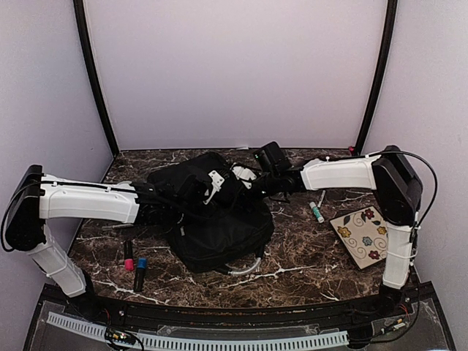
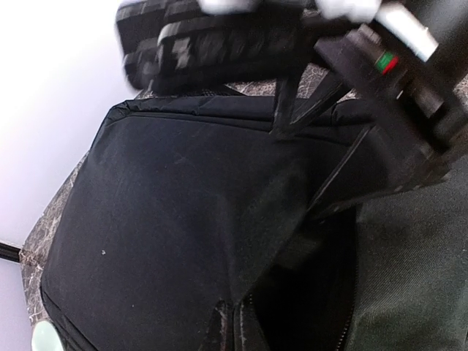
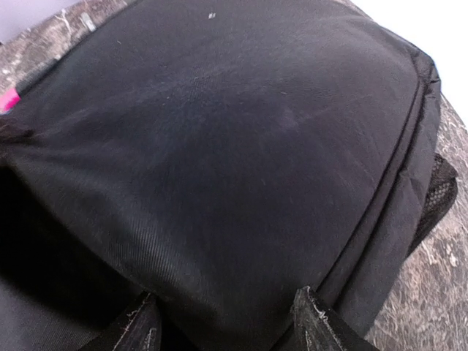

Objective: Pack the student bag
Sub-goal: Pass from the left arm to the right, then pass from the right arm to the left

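The student bag [image 1: 219, 219] is a big black backpack lying flat in the middle of the marble table. My left gripper [image 1: 196, 191] comes in from the left and is shut on a fold of the bag's top panel; in the left wrist view its fingertips [image 2: 219, 322] pinch the fabric [image 2: 168, 219] beside a dark opening [image 2: 314, 292]. My right gripper [image 1: 248, 179] comes in from the right over the bag's far edge. In the right wrist view its fingers [image 3: 314, 322] stand wide apart, with the bag's fabric [image 3: 234, 146] bulging between them.
A pink-capped marker [image 1: 129, 256] and a blue-capped marker [image 1: 140, 272] lie left of the bag near the front. A glue stick [image 1: 316, 212] and a flower-patterned flat item [image 1: 362, 235] lie to the right. Pale walls close in the back and sides.
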Robot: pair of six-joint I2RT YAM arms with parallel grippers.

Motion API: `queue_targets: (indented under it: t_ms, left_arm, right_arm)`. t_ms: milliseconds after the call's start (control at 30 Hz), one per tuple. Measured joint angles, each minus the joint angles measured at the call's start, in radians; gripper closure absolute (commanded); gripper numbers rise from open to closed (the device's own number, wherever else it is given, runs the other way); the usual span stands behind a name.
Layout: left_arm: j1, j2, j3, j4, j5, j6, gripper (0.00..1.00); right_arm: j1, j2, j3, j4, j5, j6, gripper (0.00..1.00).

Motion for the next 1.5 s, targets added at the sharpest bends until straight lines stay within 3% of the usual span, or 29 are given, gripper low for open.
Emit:
queue_targets:
  t_ms: [167, 367, 467, 567, 667, 800, 933, 1067, 1267, 1500]
  left_arm:
    - [0.003, 0.0, -0.013, 0.0, 0.012, -0.007, 1.0]
    - [0.003, -0.011, -0.074, 0.079, 0.011, -0.008, 0.99]
    - [0.003, -0.017, -0.105, 0.122, 0.012, -0.009, 0.78]
    - [-0.001, -0.017, -0.118, 0.146, 0.017, -0.005, 0.56]
    - [-0.005, -0.016, -0.12, 0.166, 0.022, 0.0, 0.47]
    - [-0.008, 0.021, -0.115, 0.19, 0.002, 0.022, 0.44]
    - [-0.008, 0.114, -0.076, 0.192, -0.029, 0.055, 0.45]
    - [-0.018, 0.208, -0.018, 0.192, -0.148, 0.087, 0.52]
    - [-0.037, 0.24, -0.008, 0.22, -0.291, 0.156, 0.63]
    - [-0.042, 0.098, -0.013, 0.214, -0.268, 0.211, 0.65]
  right_arm:
    - [0.027, 0.043, 0.014, 0.047, 0.083, 0.003, 0.47]
    - [0.032, 0.034, 0.01, 0.085, 0.113, 0.032, 0.71]
    - [0.033, 0.017, 0.005, 0.101, 0.113, 0.05, 0.82]
    - [0.03, 0.013, 0.005, 0.107, 0.119, 0.063, 0.85]
    - [0.02, 0.014, 0.005, 0.106, 0.111, 0.078, 0.86]
    - [0.018, 0.014, 0.005, 0.108, 0.099, 0.092, 0.86]
    - [0.011, 0.014, 0.005, 0.104, 0.074, 0.109, 0.85]
    - [-0.002, 0.014, 0.005, 0.1, 0.045, 0.129, 0.83]
    - [-0.014, 0.013, 0.005, 0.092, -0.002, 0.159, 0.55]
    - [-0.024, -0.004, 0.006, 0.028, -0.09, 0.157, 0.49]
